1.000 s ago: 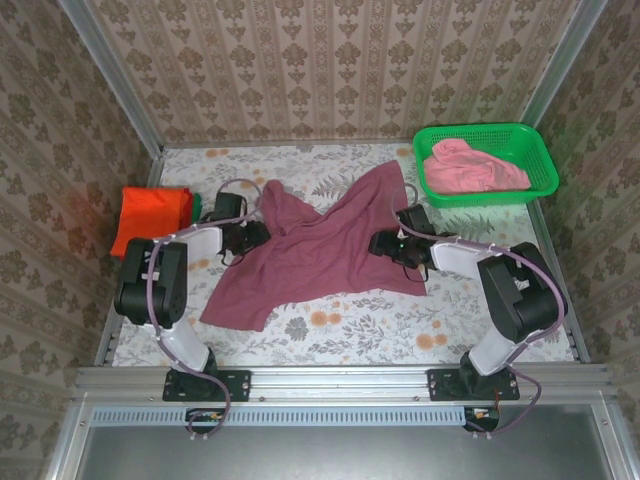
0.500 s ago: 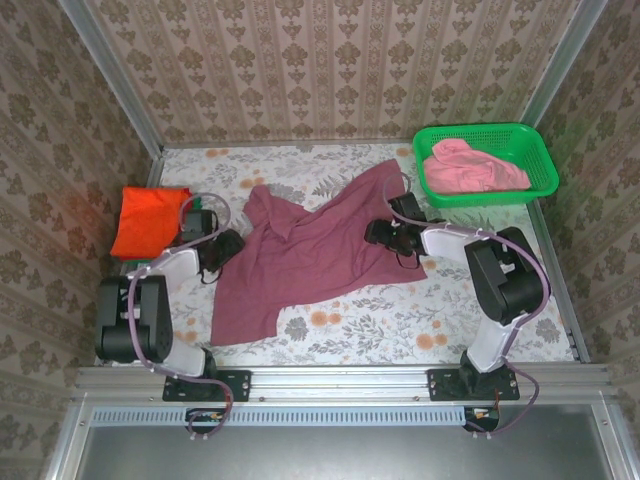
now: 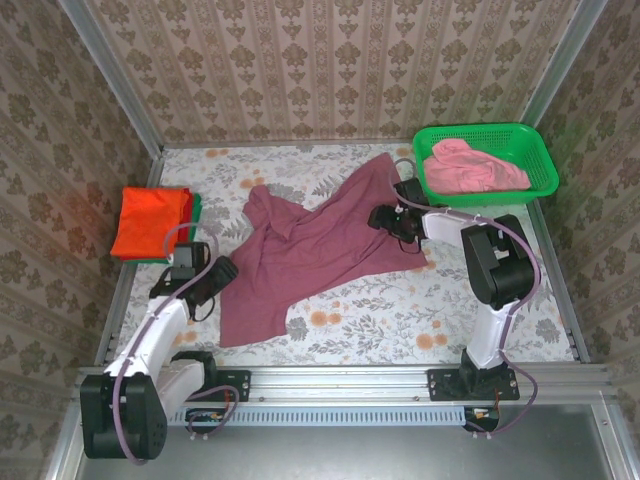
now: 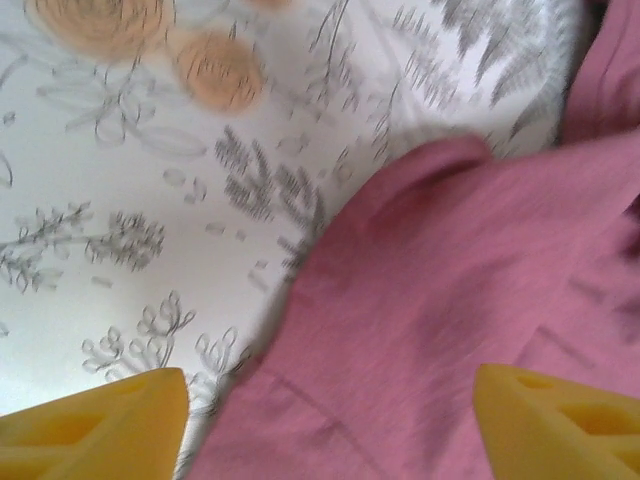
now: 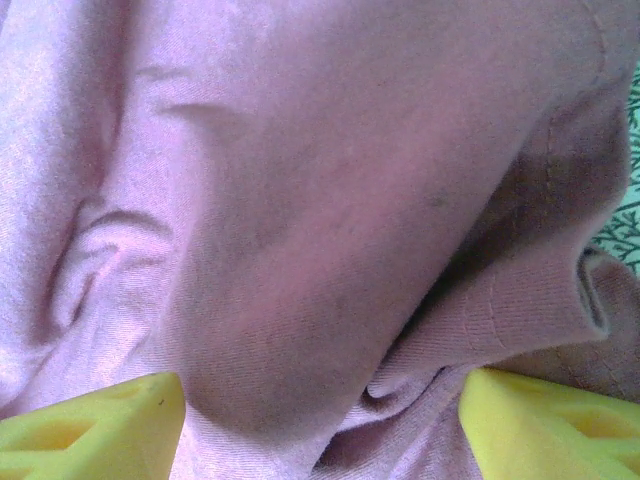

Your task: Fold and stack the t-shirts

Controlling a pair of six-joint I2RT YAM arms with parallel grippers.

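Observation:
The maroon t-shirt [image 3: 320, 245] lies crumpled and spread across the middle of the table. My left gripper [image 3: 222, 272] sits at the shirt's left edge. In the left wrist view its yellow fingertips [image 4: 95, 420] stand wide apart, open, with maroon cloth [image 4: 450, 300] lying below them. My right gripper [image 3: 385, 218] hovers over the shirt's upper right part, open, its fingertips [image 5: 550, 425] either side of a fold of cloth [image 5: 300, 200]. A folded orange t-shirt [image 3: 150, 220] rests on a green one [image 3: 196, 208] at the left. A pink t-shirt [image 3: 470, 168] lies in the basket.
The green mesh basket [image 3: 487, 135] stands at the back right corner. Metal frame rails run along the table's sides and near edge. Bare floral tablecloth [image 3: 400, 320] shows in front of the shirt.
My left gripper has opened, let go of the shirt and drawn back toward the near left. The shirt's left part has settled. My right gripper has moved up toward the basket.

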